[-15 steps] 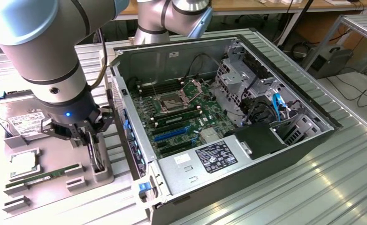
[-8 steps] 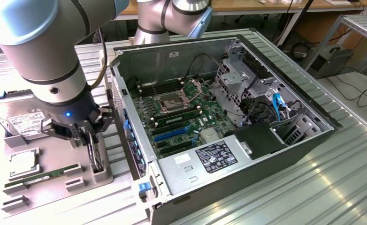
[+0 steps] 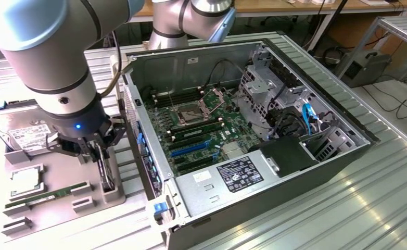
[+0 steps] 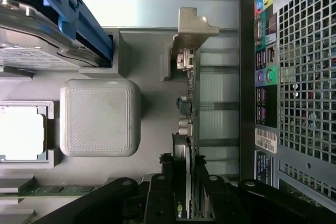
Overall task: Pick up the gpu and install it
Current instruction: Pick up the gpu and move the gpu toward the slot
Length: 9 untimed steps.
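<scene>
- Wrist view: the gpu (image 4: 185, 98) is seen edge-on, standing upright on its long edge in a slot of the grey parts tray (image 4: 152, 108). Its pale metal bracket (image 4: 191, 27) is at the end toward the top of the view.
- The gripper (image 4: 184, 162) straddles the middle of the card. One dark finger (image 4: 164, 192) is against each face, so it looks clenched on the gpu, which is still seated in its slot.
- From the exterior view, the gpu (image 3: 106, 174) sits at the tray's edge nearest the computer case (image 3: 182, 67), and the gripper (image 3: 101, 164) comes down on it from straight above.
- The arm (image 3: 51, 62) rises steeply from the wrist toward the exterior view's upper left, its last link pointing down at the tray (image 3: 58, 166).
- On one side of the card is a raised square block (image 4: 100, 117), a little apart from it. On the other is a strip of ribbed table (image 4: 215, 87), then the case's perforated rear panel (image 4: 304, 77), near but not touching.
- Farther across the tray lie the memory stick (image 3: 43, 197), a processor (image 3: 24, 179) and the hard drive (image 3: 23, 130).
- The case lies on its side with its open face up, the motherboard (image 3: 196, 135) exposed.
- Bare ribbed table (image 3: 370, 198) spreads out at the exterior view's lower right.
</scene>
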### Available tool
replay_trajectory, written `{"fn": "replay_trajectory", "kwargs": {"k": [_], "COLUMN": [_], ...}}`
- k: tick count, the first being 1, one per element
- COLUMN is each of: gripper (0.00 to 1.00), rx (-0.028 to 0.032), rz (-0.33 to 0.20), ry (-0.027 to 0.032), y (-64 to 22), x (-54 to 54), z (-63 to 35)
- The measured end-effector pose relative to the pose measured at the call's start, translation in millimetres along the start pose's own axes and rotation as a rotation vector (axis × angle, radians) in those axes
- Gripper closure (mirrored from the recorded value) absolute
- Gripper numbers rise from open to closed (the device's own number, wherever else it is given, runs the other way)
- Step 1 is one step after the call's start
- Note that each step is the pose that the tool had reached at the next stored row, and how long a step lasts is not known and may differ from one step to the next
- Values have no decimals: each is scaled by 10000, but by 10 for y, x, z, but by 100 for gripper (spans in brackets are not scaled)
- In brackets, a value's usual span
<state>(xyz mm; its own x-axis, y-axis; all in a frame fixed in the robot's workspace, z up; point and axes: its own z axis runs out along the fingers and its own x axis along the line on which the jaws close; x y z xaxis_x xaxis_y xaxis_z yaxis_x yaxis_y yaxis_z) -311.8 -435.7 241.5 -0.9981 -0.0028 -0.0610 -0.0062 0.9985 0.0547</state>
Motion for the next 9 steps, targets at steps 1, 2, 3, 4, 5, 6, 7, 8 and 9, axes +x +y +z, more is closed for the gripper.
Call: {"fn": "replay_trajectory", "kwargs": {"k": [1,2,3,4,5,6,7,8,9], "gripper": [74,74,74,74,74,74,74,74,74], "rx": [-2,-4,-4,-6,-7,-7,-9,-13,-18], "rz": [-52,-82,-96,-107,-119,-134,-146,-159,-170], "ry": [20,32,42,56,79,104,119,128,135], "y": [0,0,0,0,0,0,1,2,3], "x": [-3,-4,-5,-7,-10,-15,-18,-23,-27], "z": [0,0,0,0,-2,-9,-22,-42,-63]}}
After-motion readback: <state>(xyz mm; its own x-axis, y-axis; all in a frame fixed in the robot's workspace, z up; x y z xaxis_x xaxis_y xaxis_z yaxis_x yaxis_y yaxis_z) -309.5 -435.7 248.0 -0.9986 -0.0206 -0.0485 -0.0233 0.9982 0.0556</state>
